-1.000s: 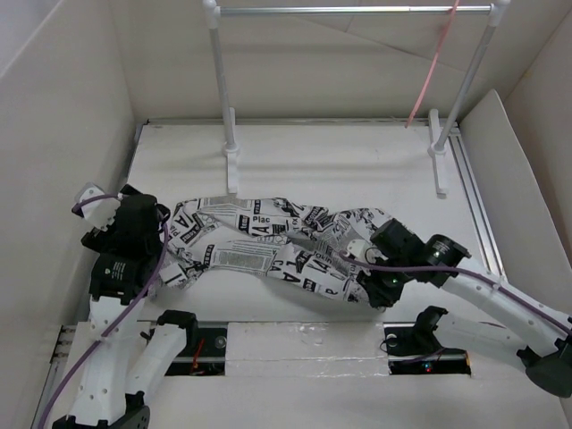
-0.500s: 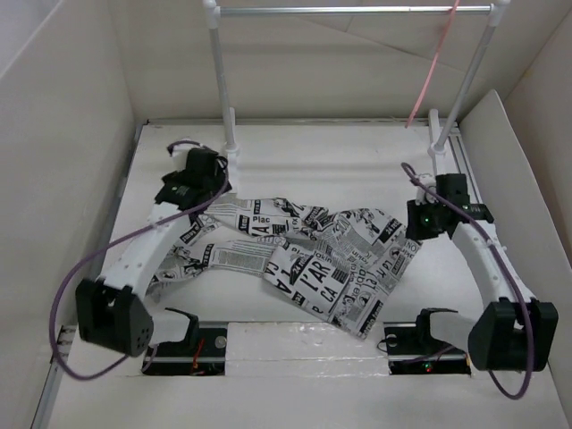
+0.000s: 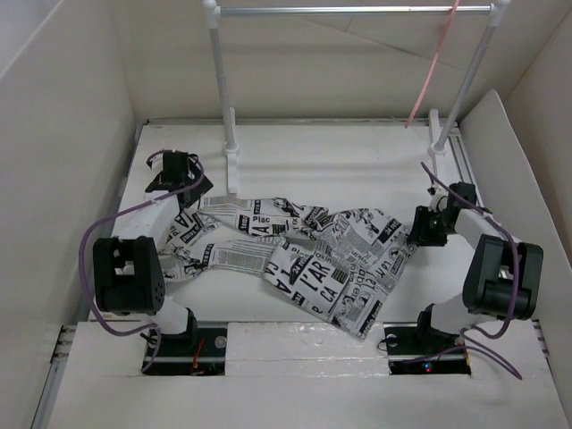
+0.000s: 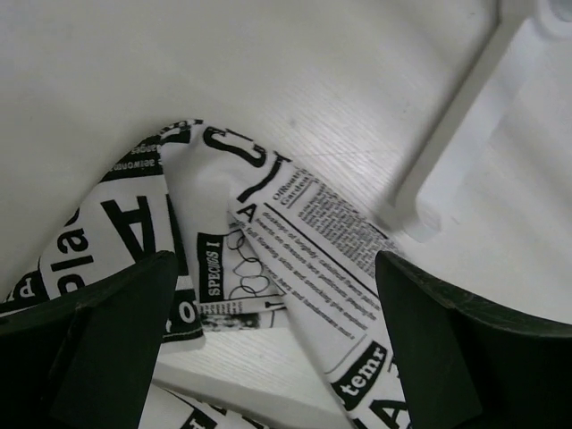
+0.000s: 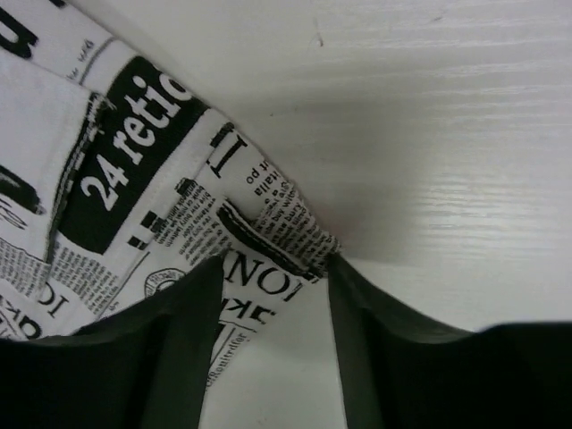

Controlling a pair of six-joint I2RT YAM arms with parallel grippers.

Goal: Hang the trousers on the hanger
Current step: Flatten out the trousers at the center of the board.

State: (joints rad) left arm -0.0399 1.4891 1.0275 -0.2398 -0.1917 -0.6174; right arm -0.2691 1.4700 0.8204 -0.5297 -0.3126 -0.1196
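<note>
Trousers flat on the table — nothing hung yet.
We found the trousers [image 3: 304,259] spread on the table [image 3: 340,161] between the arms, well apart from the hanger [image 3: 432,71], which hung from the rack [image 3: 357,11] at the far right. The left gripper [image 4: 275,264] stood wide apart over one end of the cloth. The right gripper [image 5: 273,268] stood partly apart astride a fold at the other end, pinching nothing we could see. By our reckoning the whole job was left — gripping, lifting, draping.

Your right gripper [image 5: 273,261] hangs low over the white tabletop [image 5: 447,134], jaws parted, with a raised fold at the edge of the newsprint trousers [image 5: 134,197] between them.
</note>
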